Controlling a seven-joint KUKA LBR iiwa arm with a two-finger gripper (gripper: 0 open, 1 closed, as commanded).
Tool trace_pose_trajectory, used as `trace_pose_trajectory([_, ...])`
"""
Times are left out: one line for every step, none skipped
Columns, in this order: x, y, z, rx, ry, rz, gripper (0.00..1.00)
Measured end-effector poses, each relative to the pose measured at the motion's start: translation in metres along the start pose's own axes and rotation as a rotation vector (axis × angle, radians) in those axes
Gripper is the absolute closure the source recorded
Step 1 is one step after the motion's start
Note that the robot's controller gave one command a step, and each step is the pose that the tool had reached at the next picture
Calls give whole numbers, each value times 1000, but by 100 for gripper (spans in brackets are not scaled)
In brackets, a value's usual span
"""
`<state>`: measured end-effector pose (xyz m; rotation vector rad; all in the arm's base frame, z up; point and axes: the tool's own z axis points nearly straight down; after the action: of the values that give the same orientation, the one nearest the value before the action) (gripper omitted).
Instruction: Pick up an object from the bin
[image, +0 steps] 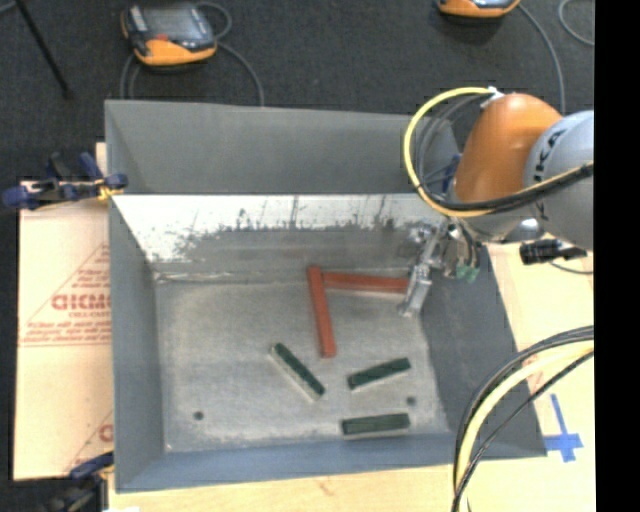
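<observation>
— Since the arm comes in from the right, where does the gripper sit?
— Low inside the bin, by the right wall, toward the back right corner. Tilted, tip pointing down and left. Orange wrist cover is above it, over the bin's right rim.
— Jaws open or closed?
— Cannot tell. They read as one silver piece from this angle.
— Which thing is it at?
— Shorter red bar, lying roughly parallel to the back wall, toward the back of the floor. The gripper tip is right at that bar's right end. Touching or just above, can't say. Nothing seen between the jaws.
— Other things nearby?
— Longer red bar, running from the back toward the front, mid-floor. Its back end meets the left end of the shorter one, so the two make an L. They look to be touching there.
— And the rest?
— Three dark green bars, all nearer the front edge, well apart from the gripper. Left green bar lies diagonal, just front-left of the longer red bar's front end. Middle green bar is slightly tilted, right of that red bar's front end. Front green bar lies along the front wall, toward the front right corner. None of the three touch each other.
</observation>
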<state>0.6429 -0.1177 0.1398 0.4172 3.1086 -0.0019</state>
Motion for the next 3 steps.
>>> trace_pose_trajectory([5, 13, 51, -2, -1, 223, 0])
trace_pose_trajectory([0, 14, 68, 2, -1, 205, 100])
trace_pose_trajectory([0, 14, 68, 2, -1, 204, 100])
